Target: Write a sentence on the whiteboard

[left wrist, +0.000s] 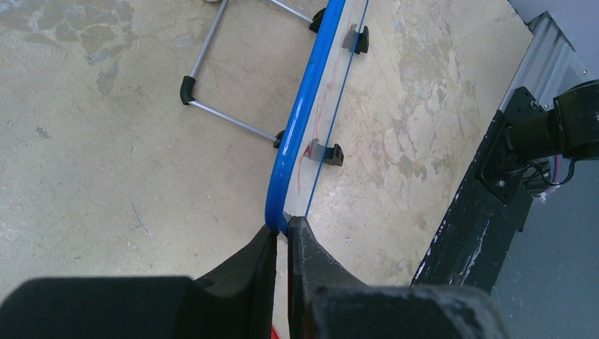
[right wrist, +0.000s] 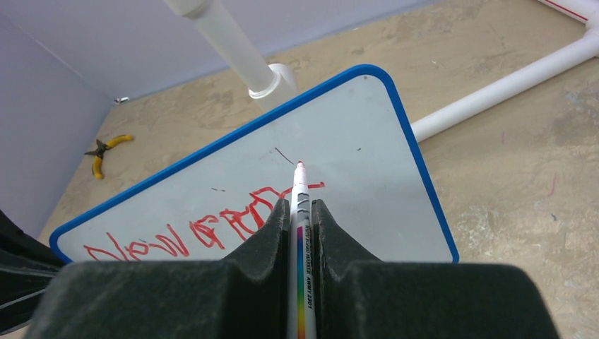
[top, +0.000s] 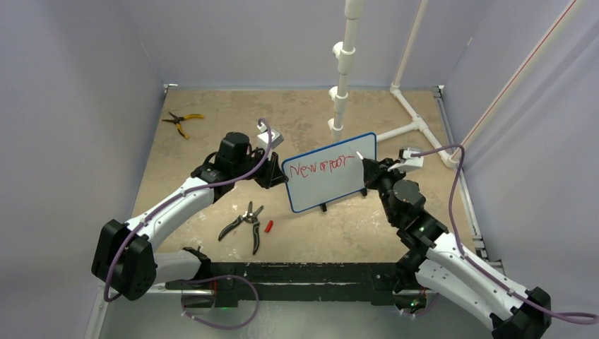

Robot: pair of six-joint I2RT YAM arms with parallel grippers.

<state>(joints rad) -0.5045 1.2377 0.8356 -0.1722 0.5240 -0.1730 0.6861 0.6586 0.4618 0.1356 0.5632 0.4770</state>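
Well — whiteboard [top: 333, 188] upright, sentence [top: 321, 167] red

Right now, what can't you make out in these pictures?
Sentence: too small in the top view; in the right wrist view, the fingers and marker cover part of it.
Marker tip: touching the whiteboard or not, unclear.
Left wrist view: whiteboard edge-on, lettering unreadable.
Red bit by the cutters: too small to name.
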